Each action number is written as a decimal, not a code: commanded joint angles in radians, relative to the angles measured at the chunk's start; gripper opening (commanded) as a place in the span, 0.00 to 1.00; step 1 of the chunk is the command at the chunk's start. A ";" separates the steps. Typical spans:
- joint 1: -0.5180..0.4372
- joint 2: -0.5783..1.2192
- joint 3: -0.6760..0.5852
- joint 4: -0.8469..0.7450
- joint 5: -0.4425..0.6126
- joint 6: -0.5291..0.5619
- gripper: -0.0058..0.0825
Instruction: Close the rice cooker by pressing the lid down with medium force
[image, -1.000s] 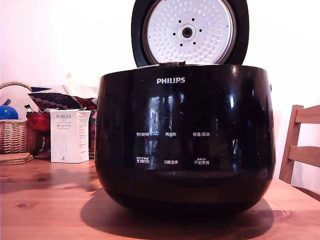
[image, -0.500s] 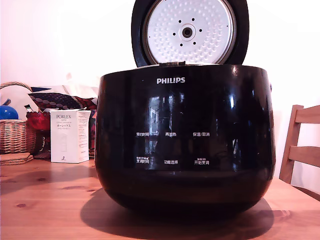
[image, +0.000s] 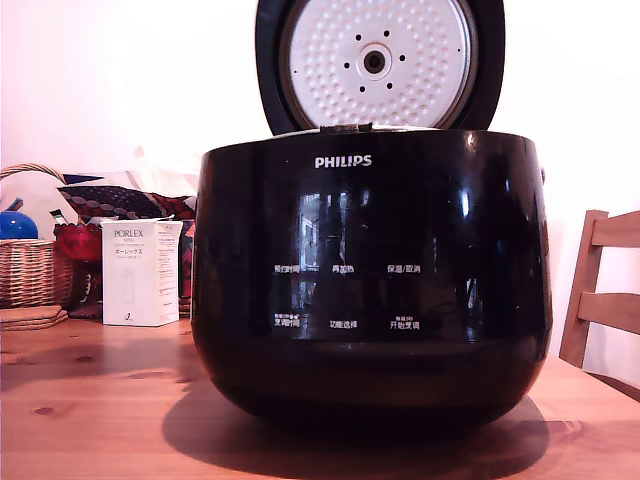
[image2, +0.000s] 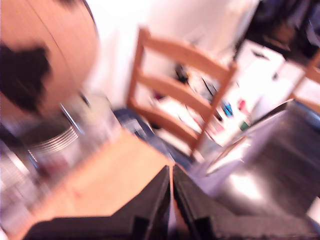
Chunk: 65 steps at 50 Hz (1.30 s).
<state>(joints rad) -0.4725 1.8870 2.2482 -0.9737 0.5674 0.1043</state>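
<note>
The closing has only just begun: the lid (image: 378, 62) stands upright at twelve o'clock above the Philips rice cooker (image: 370, 280), its dimpled metal inner plate (image: 340, 75) facing the exterior camera. The cooker sits in the middle of the wooden table (image: 90, 420), with the white Porlex box (image: 141, 272) and a wicker basket (image: 30, 270) out at nine o'clock and a wooden chair (image: 600, 290) at three o'clock. Most of the push is still ahead of me.

My gripper (image2: 172, 200) has its two black fingers (image2: 150, 205) drawn together with only a sliver between them, and nothing is held there. The wrist view is badly smeared, showing a chair (image2: 185, 95), a table edge and the cooker's dark lid at the right.

Against the frame half a second back, the lid looks slightly larger and wider in the exterior view, as if tipping a little forward; the cooker body has barely shifted.
</note>
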 joint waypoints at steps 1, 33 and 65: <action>-0.037 0.027 -0.026 -0.079 0.009 0.002 0.04; -0.076 0.106 -0.027 -0.364 -0.030 0.037 0.04; -0.164 0.172 -0.040 -0.387 -0.091 0.034 0.04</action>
<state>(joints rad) -0.6338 2.0415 2.2417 -1.3510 0.4957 0.1364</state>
